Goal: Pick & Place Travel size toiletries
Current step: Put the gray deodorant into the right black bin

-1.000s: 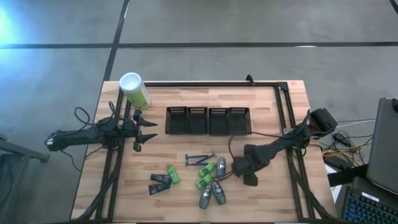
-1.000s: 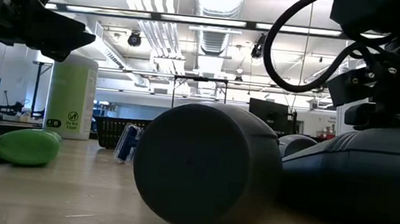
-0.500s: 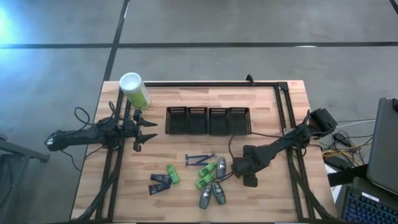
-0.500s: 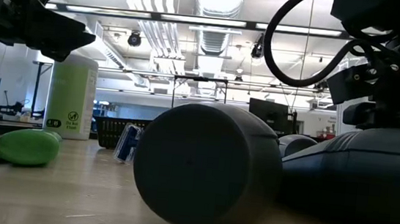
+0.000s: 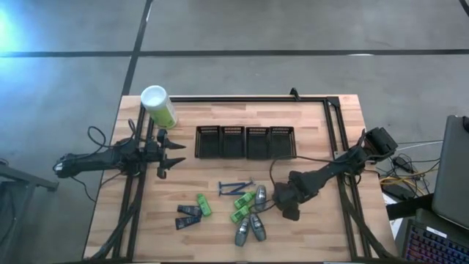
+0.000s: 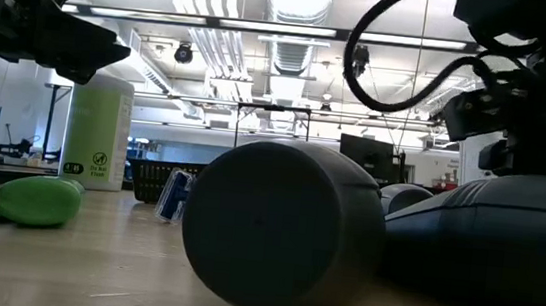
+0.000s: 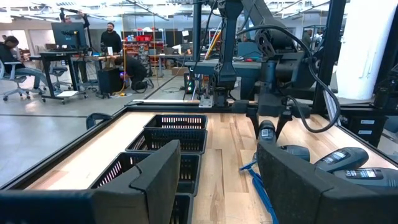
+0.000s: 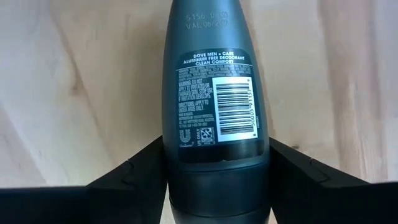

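Observation:
The toiletries lie in a loose group on the near half of the table: grey oval bottles, green tubes, navy tubes and blue razors. My right gripper hovers at the group's right edge, pointing down, shut on one grey bottle. In the high view the gripper itself hides that bottle. My left gripper waits open and empty at the table's left, level with the bins; its fingers frame the left wrist view. My right gripper pinches the grey bottle between its two fingers, one on each side where the body meets the darker cap end. The fingers come from above and lie along the bottle, whose rounded end points away toward the wood. Whether it rests on the table, I cannot tell.
A row of black mesh bins stands across the table's middle, beyond the toiletries. A tall pale-green, white-capped canister stands at the far left corner. A black rail runs along the far edge. Bare wood lies right of the bins.
My right gripper has closed on the grey bottle. Its cable has swung to the left in the low view.

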